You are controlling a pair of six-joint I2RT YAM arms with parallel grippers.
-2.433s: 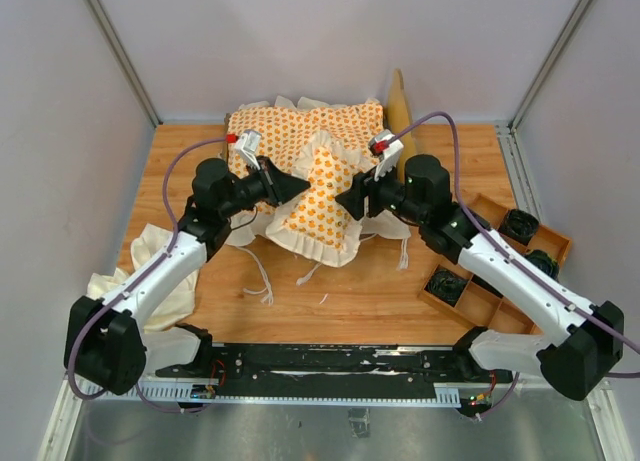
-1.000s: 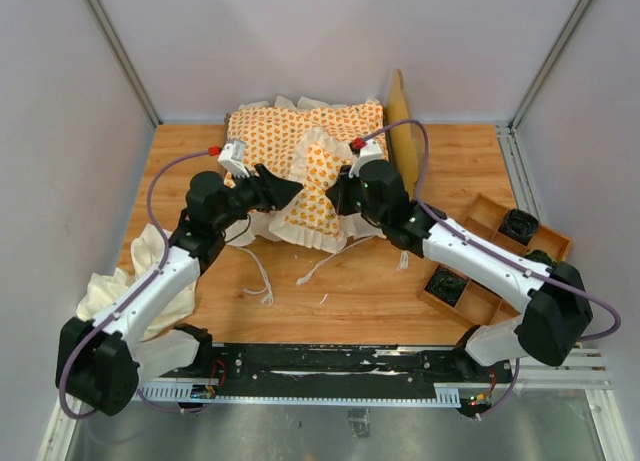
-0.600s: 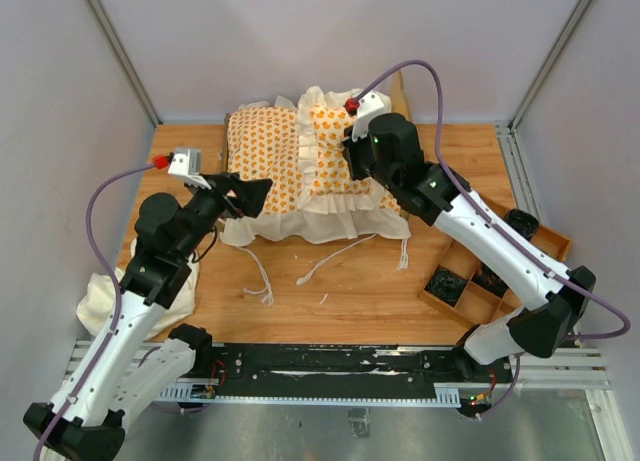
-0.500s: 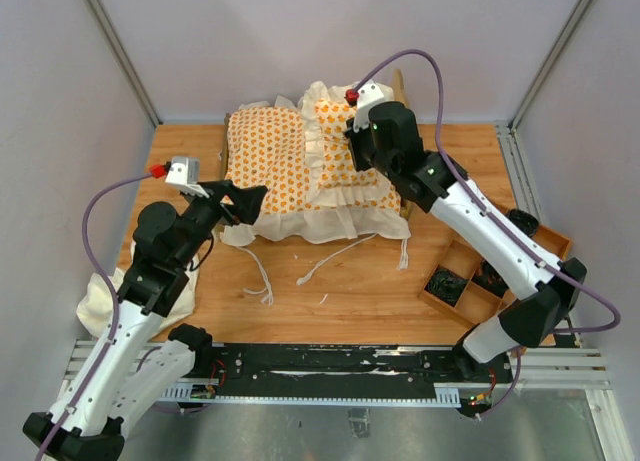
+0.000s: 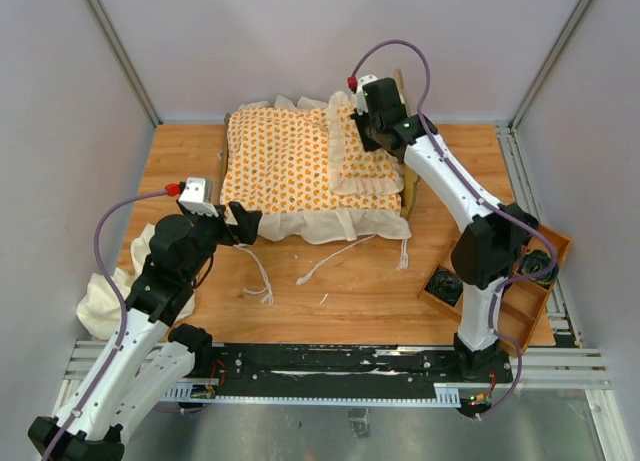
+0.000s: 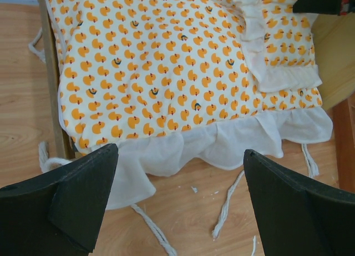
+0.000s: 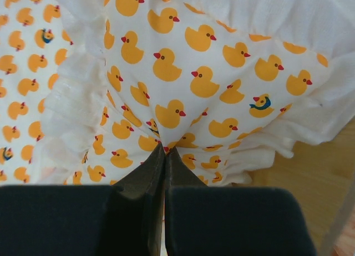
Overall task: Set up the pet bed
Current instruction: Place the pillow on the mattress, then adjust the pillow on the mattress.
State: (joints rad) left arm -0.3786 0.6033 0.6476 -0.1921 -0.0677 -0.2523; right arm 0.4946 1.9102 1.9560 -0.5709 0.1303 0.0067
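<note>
We see right end effector point(image 7: 163, 151) clenched on pillow point(image 7: 194, 84) fabric, left end effector point(image 6: 178, 156) released. Big cushion point(image 5: 280, 166) lies on bed frame point(image 6: 52, 78). Risk, we judge: tugging pinched pillow drags cushion askew.

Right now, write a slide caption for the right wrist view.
Right fingers pinched shut on the small duck-print pillow, which rests on the large cushion.

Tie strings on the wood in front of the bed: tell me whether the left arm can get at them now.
Probably yes: the left gripper hangs open just beside the tie strings, which lie uncovered on the table.
</note>
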